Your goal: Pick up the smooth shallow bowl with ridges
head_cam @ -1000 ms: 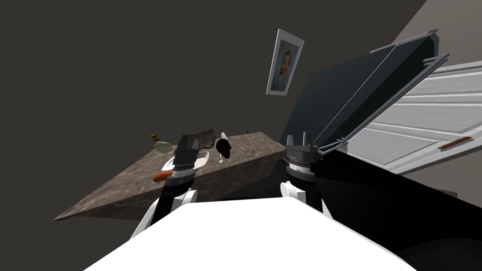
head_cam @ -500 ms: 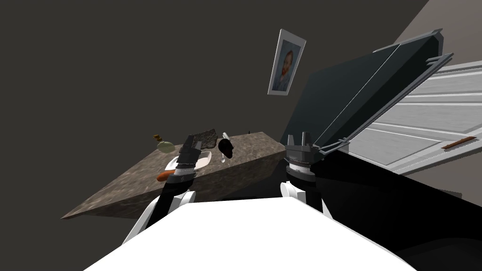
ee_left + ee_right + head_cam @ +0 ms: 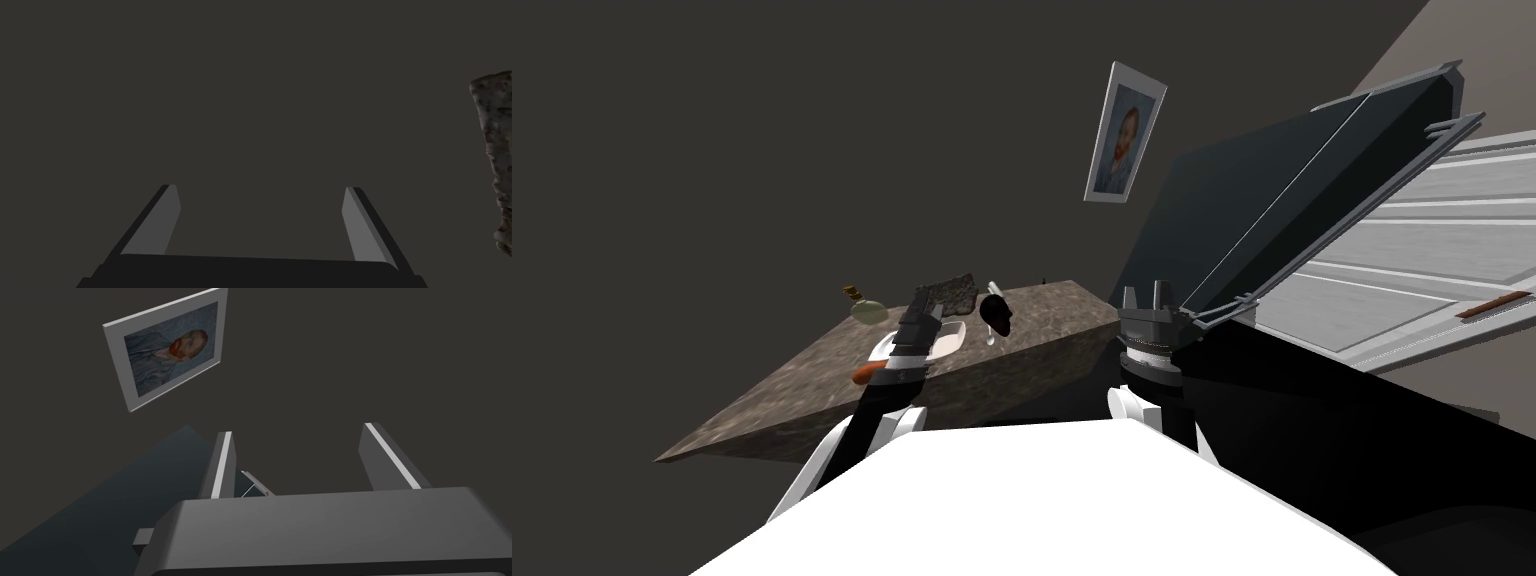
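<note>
Bottle [image 3: 868,311], pale green and round, stands on the mottled brown surface [image 3: 772,400] just left of the left claw [image 3: 925,298]. Nearer the robot than that claw, an orange thing [image 3: 864,374] shaped like a sausage lies beside the forearm. The white, shallow bowl [image 3: 950,339] rests on the surface right under the left wrist. Its rim shows on both sides of the arm, a little behind the claw's tip and to its right. Just beyond the claw is a dark mottled slab [image 3: 956,292], and right of that sits a black lump [image 3: 997,313].

The head view gives this layout. The left wrist view adds that the claw's fingers [image 3: 155,225] stand wide apart with nothing between them, facing a plain dark grey wall [image 3: 250,75], with the slab's edge outside one finger.

The right claw [image 3: 1146,296] is raised off the surface's right end, well apart from the bowl. Its own wrist view shows its fingers [image 3: 222,463] spread and empty.

Above it a framed portrait [image 3: 1124,133] hangs on the wall. Further right a dark glossy panel [image 3: 1282,210] slants upward, with a white panelled door [image 3: 1412,250] beyond.
</note>
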### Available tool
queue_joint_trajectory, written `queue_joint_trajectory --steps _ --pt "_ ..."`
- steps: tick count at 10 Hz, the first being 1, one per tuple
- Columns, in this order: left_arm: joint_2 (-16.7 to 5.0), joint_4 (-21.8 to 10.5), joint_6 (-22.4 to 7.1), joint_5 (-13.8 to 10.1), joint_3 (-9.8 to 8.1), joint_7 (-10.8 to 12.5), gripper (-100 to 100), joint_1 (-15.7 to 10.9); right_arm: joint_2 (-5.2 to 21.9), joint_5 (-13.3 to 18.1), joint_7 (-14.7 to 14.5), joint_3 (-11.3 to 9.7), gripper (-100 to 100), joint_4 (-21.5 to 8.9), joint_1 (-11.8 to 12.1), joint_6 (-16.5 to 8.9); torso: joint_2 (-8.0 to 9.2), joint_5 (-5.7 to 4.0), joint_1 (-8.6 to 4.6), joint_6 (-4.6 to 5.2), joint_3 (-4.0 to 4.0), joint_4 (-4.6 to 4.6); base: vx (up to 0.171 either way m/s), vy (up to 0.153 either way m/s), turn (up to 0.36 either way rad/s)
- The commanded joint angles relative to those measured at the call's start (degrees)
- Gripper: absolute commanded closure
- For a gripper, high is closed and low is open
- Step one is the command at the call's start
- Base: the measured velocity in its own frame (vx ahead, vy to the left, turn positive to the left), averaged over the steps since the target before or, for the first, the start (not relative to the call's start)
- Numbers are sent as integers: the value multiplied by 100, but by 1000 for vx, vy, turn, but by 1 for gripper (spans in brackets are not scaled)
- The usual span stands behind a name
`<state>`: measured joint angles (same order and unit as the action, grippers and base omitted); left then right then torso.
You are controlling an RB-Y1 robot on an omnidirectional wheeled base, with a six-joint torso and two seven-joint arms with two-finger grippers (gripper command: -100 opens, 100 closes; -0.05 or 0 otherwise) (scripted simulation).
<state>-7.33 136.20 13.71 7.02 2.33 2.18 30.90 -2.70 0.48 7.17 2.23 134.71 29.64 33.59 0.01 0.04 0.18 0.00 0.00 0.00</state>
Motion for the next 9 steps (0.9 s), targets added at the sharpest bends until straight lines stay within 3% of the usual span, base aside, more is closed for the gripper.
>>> queue_joint_trajectory --steps 1,9 --pt "-25 36 -189 -15 -17 44 -100 25 0 0 0 0 0 0 0 0 0 0 0 0 0 0 -2 42 0" --pt "-54 183 -1418 -52 7 286 -100 81 0 0 0 0 0 0 0 0 3 1 1 0 2 1 -5 49 8"
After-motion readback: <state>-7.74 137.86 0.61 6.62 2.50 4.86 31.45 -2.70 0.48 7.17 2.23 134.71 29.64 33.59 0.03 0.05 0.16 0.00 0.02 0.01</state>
